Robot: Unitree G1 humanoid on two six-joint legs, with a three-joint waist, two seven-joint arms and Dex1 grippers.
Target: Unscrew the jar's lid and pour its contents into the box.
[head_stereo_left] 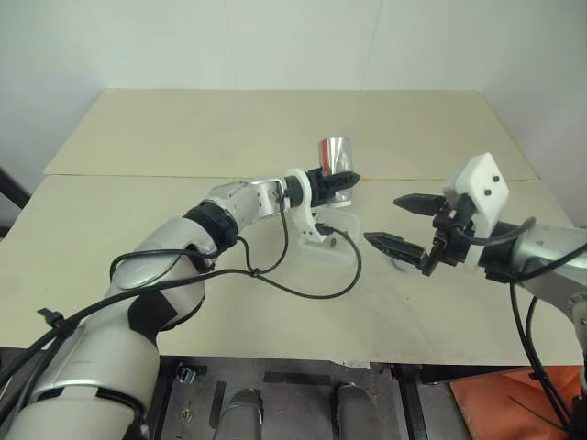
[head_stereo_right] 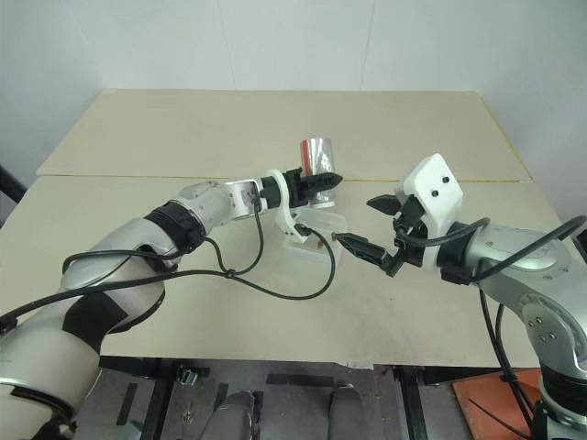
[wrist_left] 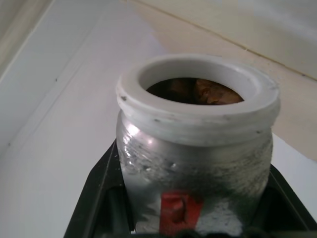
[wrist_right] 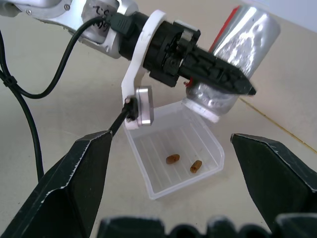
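Red mark on the label, unreadable. Small silver cylindrical jar [wrist_right: 237,59] with white-rimmed mouth, lidless, clamped in the left gripper [wrist_right: 218,74], tipped mouth-down over the shallow clear plastic box [wrist_right: 173,153]; two brown nuggets [wrist_right: 172,158] lie inside. Right gripper [head_stereo_left: 399,223] nearby, fingers apart, empty. Beige tabletop [head_stereo_left: 183,147], white wall [head_stereo_left: 275,37].

silver-grey shells along both arms, black bands at the joints. black cable looping loose off the left forearm [head_stereo_left: 240,203], plugged in near a white bracket at the wrist. left gripper [head_stereo_left: 344,180]: two black tapered fingers, ridged. right gripper [head_stereo_left: 396,223]: same black pointed fingers, topped with a white boxy housing [head_stereo_left: 479,190] bearing small dark dots. more black cables trailing behind the right arm.
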